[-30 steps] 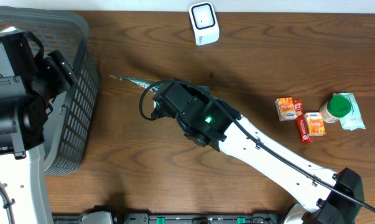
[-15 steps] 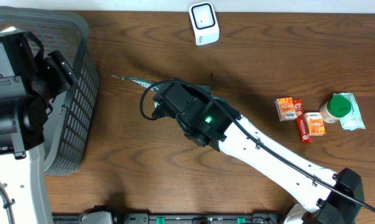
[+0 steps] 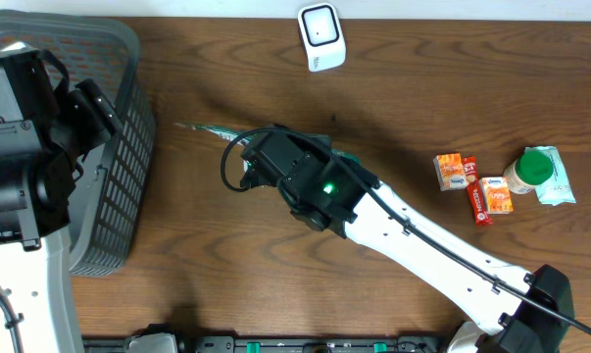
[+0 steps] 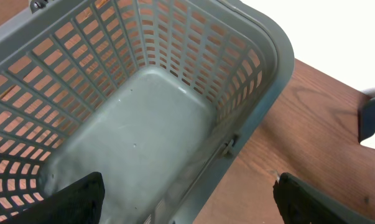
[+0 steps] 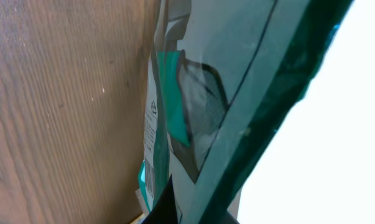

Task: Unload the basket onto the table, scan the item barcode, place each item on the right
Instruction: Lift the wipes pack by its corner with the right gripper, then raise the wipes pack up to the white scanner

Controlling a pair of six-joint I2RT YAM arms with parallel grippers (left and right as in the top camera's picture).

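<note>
Grey basket (image 3: 128, 147): one, plastic lattice, at the left edge of the table (image 3: 226, 260). The left wrist view shows its floor as plain grey plastic.
Left gripper (image 4: 187, 202): over the basket's right side, fingers (image 4: 75, 199) spread wide, holding nothing.
Right gripper (image 3: 261, 162): hidden under its own wrist in the overhead view. It is clamped tight on the packet.
Packet (image 3: 205, 127): one, teal and silver film, pinched near mid-table. Its silver end pokes out toward the basket. In the right wrist view it is seen edge-on; whether it touches the wood cannot be told.
Scanner (image 3: 320, 37): one, white, at the far edge, well apart from the packet.
Right-side cluster: two orange boxes (image 3: 450, 172), one red bar (image 3: 477, 196) between them, one green-lidded jar (image 3: 532, 167) against one pale green pouch (image 3: 562, 186), all close together near the right edge.
Open room: bare wood between basket and packet, between the right arm and the cluster, and along the near edge left of that arm.
</note>
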